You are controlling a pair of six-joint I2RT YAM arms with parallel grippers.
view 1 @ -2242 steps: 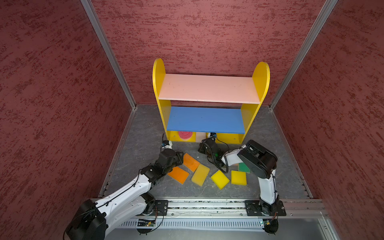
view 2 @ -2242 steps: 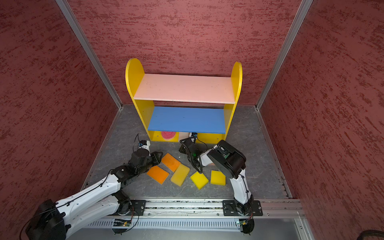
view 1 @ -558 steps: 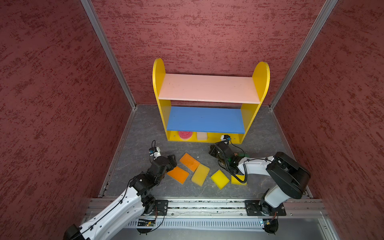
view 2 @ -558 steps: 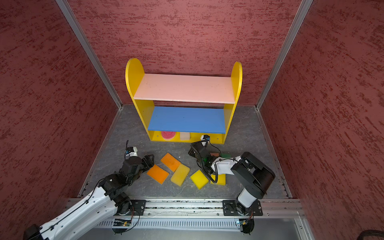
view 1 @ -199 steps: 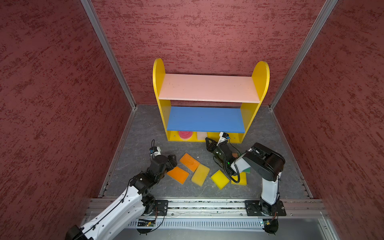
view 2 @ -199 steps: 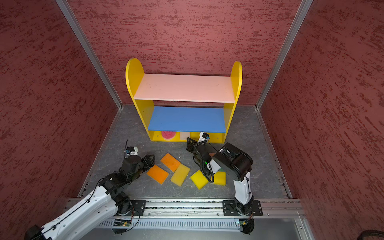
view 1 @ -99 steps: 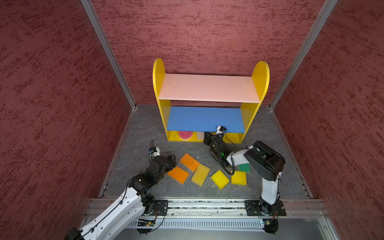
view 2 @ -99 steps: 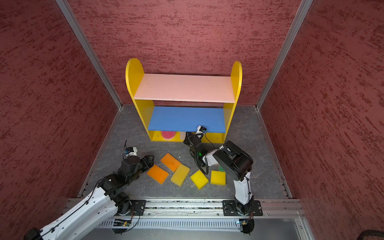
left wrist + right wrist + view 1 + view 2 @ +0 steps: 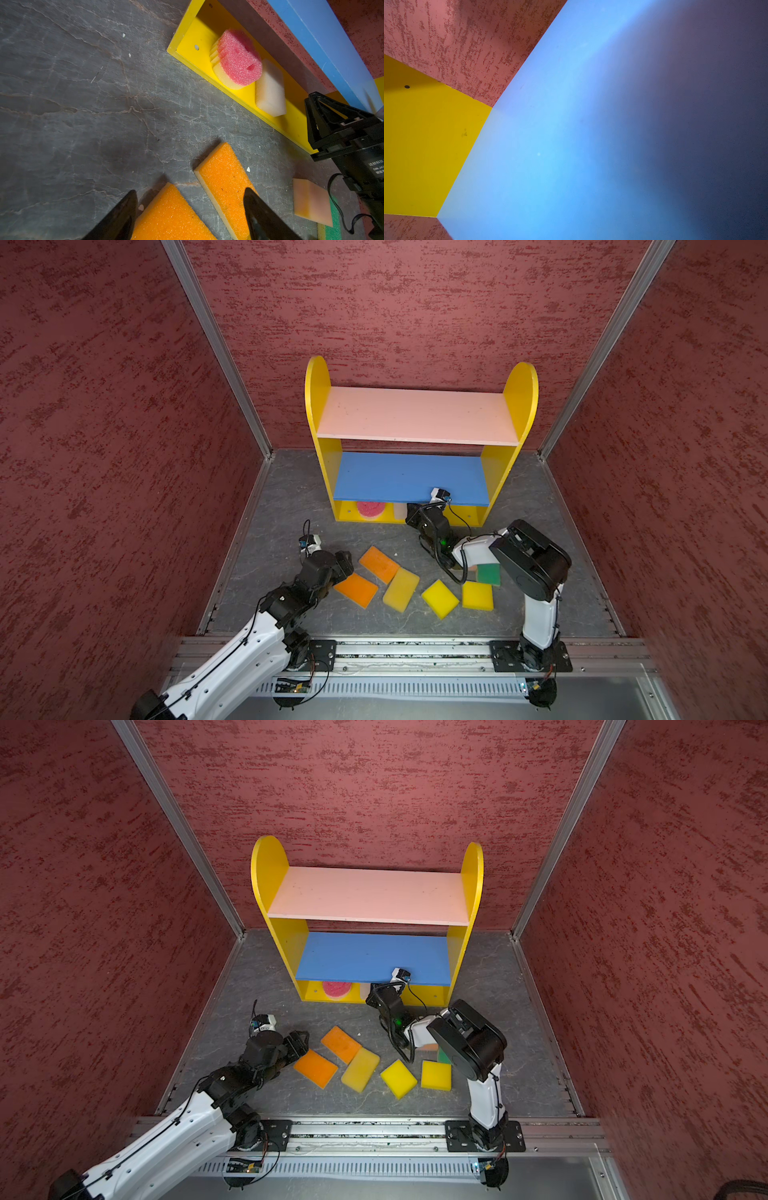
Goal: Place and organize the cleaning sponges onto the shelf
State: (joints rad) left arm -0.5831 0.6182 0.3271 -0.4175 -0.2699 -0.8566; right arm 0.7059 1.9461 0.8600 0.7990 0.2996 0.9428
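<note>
The shelf (image 9: 415, 414) stands against the back wall. Its yellow base holds a round pink sponge (image 9: 370, 508) and an off-white sponge (image 9: 270, 91). On the floor in front lie two orange sponges (image 9: 356, 590) (image 9: 379, 564), three yellow ones (image 9: 401, 589) (image 9: 440, 599) (image 9: 478, 595), and a peach sponge (image 9: 311, 201) on a green-topped one (image 9: 489, 574). My left gripper (image 9: 191, 197) hangs open over the orange sponges, holding nothing. My right gripper (image 9: 324, 116) reaches into the bottom tier beside the off-white sponge, its tips hidden under the blue board (image 9: 550, 145).
Red textured walls close in the grey stone floor (image 9: 291, 497) on three sides. A metal rail (image 9: 415, 649) with both arm bases runs along the front edge. The right arm's elbow (image 9: 532, 568) hangs over the green-topped sponge.
My right gripper has risen a little at the front of the shelf, and its tip now sits under the blue board. The left arm has moved to the left.
</note>
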